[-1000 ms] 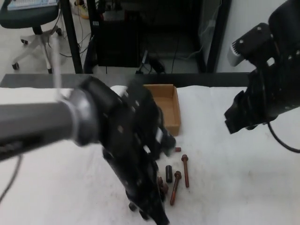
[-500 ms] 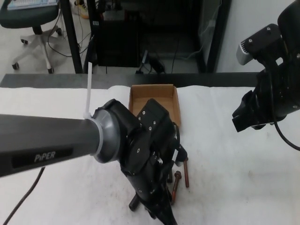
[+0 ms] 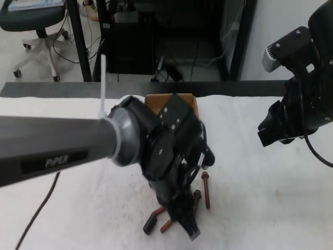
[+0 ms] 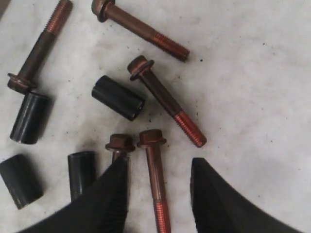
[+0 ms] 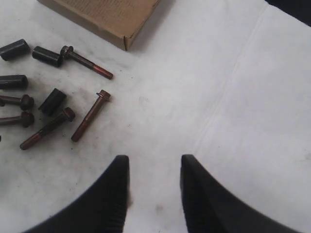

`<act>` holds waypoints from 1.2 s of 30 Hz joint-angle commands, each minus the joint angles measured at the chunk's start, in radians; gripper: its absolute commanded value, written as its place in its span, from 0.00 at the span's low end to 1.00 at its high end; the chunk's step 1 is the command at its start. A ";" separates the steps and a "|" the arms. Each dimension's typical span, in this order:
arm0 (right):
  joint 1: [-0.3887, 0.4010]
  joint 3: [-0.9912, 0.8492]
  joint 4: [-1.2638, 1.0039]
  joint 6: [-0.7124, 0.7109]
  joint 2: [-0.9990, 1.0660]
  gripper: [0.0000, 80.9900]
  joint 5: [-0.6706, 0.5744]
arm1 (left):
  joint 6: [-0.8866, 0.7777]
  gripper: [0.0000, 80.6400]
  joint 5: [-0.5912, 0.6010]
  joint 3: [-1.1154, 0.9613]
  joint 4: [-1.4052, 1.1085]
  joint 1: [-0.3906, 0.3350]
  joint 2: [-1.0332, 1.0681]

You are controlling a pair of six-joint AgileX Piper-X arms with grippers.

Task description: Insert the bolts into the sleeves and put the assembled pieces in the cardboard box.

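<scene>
My left gripper (image 4: 159, 164) hangs spread wide astride one bolt (image 4: 154, 184), with the cardboard box (image 5: 107, 17) at twelve o'clock beyond the pile. I should centre on its shank, clear of the neighbouring bolt (image 4: 119, 144), seemingly half under my finger.

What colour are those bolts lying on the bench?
The bolts are coppery reddish-brown; the left wrist view shows them best.
</scene>
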 commanded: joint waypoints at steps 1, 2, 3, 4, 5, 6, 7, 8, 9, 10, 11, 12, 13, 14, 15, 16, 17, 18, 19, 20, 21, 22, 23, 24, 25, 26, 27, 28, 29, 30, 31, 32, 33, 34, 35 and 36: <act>-0.005 -0.011 0.003 0.003 -0.009 0.42 -0.015 | 0.006 0.47 0.015 -0.042 0.062 -0.004 0.019; -0.005 -0.011 0.003 0.003 -0.009 0.42 -0.015 | 0.006 0.47 0.015 -0.057 0.091 -0.004 0.034; -0.005 -0.011 0.003 0.003 -0.009 0.42 -0.015 | 0.006 0.47 0.015 -0.071 0.117 -0.004 0.048; -0.005 -0.011 0.003 0.003 -0.009 0.42 -0.015 | 0.006 0.47 0.015 -0.080 0.133 -0.004 0.058; -0.005 -0.011 0.003 0.003 -0.009 0.42 -0.015 | 0.006 0.47 0.015 -0.086 0.144 -0.004 0.067; -0.005 -0.011 0.003 0.003 -0.009 0.42 -0.015 | 0.006 0.47 0.015 -0.086 0.147 -0.004 0.073; -0.005 -0.011 0.003 0.003 -0.009 0.42 -0.015 | 0.006 0.47 0.015 -0.086 0.149 -0.004 0.077; -0.005 -0.011 0.003 0.003 -0.009 0.42 -0.015 | 0.006 0.47 0.015 -0.086 0.154 -0.004 0.082; -0.005 -0.011 0.003 0.003 -0.009 0.42 -0.015 | 0.006 0.47 0.015 -0.086 0.160 -0.004 0.086; -0.005 -0.011 0.003 0.003 -0.009 0.42 -0.015 | 0.006 0.47 0.015 -0.086 0.163 -0.004 0.089; -0.005 -0.011 0.003 0.003 -0.009 0.42 -0.015 | 0.006 0.47 0.015 -0.086 0.163 -0.004 0.093; -0.005 -0.011 0.003 0.003 -0.009 0.42 -0.015 | 0.006 0.47 0.015 -0.086 0.163 -0.004 0.097; -0.005 -0.011 0.003 0.003 -0.009 0.42 -0.015 | 0.006 0.47 0.015 -0.086 0.161 -0.004 0.100; -0.005 -0.011 0.003 0.003 -0.009 0.42 -0.015 | 0.006 0.47 0.015 -0.086 0.158 -0.004 0.106; -0.005 -0.011 0.003 0.003 -0.009 0.42 -0.015 | 0.006 0.47 0.015 -0.086 0.156 -0.004 0.110; -0.005 -0.011 0.005 0.003 -0.009 0.42 -0.015 | 0.006 0.47 0.015 -0.086 0.154 -0.004 0.112; -0.005 -0.011 0.006 0.003 -0.009 0.42 -0.015 | 0.006 0.47 0.015 -0.086 0.148 -0.004 0.117; -0.005 -0.011 0.011 0.003 -0.009 0.42 -0.015 | 0.002 0.47 0.015 -0.086 0.145 -0.004 0.120; -0.005 -0.011 0.011 0.003 -0.009 0.42 -0.015 | -0.001 0.47 0.015 -0.086 0.140 -0.004 0.124; -0.005 -0.011 0.013 0.003 -0.009 0.42 -0.015 | -0.001 0.47 0.015 -0.086 0.133 -0.004 0.127; -0.005 -0.011 0.015 0.003 -0.009 0.42 -0.015 | -0.001 0.47 0.015 -0.086 0.128 -0.004 0.131; -0.005 -0.011 0.018 0.003 -0.009 0.42 -0.015 | -0.001 0.47 0.015 -0.086 0.119 -0.004 0.133; -0.005 -0.011 0.018 0.003 -0.009 0.42 -0.009 | -0.003 0.47 0.015 -0.086 0.110 -0.004 0.136; -0.005 -0.011 0.018 0.003 -0.009 0.42 -0.008 | -0.010 0.47 0.015 -0.086 0.094 -0.004 0.136; -0.005 -0.011 0.018 0.003 -0.009 0.42 -0.008 | -0.021 0.47 0.015 -0.086 0.082 -0.004 0.136; -0.005 -0.011 0.018 0.003 -0.009 0.42 -0.008 | -0.026 0.47 0.015 -0.086 0.069 -0.004 0.136; -0.005 -0.011 0.018 0.003 -0.009 0.42 -0.008 | -0.025 0.47 0.015 -0.086 0.058 -0.004 0.136; -0.005 -0.011 0.018 0.003 -0.009 0.42 -0.008 | -0.025 0.47 0.015 -0.086 0.048 -0.004 0.136; -0.005 -0.011 0.018 0.003 -0.009 0.42 -0.008 | -0.025 0.47 0.015 -0.086 0.042 -0.004 0.136; -0.005 -0.011 0.018 0.003 -0.009 0.42 -0.008 | -0.025 0.47 0.015 -0.086 0.036 -0.004 0.136; -0.005 -0.011 0.018 0.003 -0.009 0.42 -0.008 | -0.025 0.47 0.015 -0.086 0.035 -0.004 0.136; -0.005 -0.011 0.018 0.003 -0.009 0.42 -0.008 | -0.025 0.47 0.015 -0.086 0.035 -0.004 0.136; -0.005 -0.011 0.018 0.003 -0.009 0.42 -0.008 | -0.025 0.47 0.015 -0.086 0.036 -0.004 0.136; -0.005 -0.011 0.018 0.003 -0.009 0.42 -0.008 | -0.025 0.47 0.015 -0.086 0.036 -0.004 0.136; -0.005 -0.011 0.018 0.003 -0.009 0.42 -0.008 | -0.025 0.47 0.015 -0.086 0.036 -0.004 0.136; -0.005 -0.011 0.018 0.003 -0.009 0.42 -0.008 | -0.025 0.47 0.015 -0.086 0.036 -0.001 0.136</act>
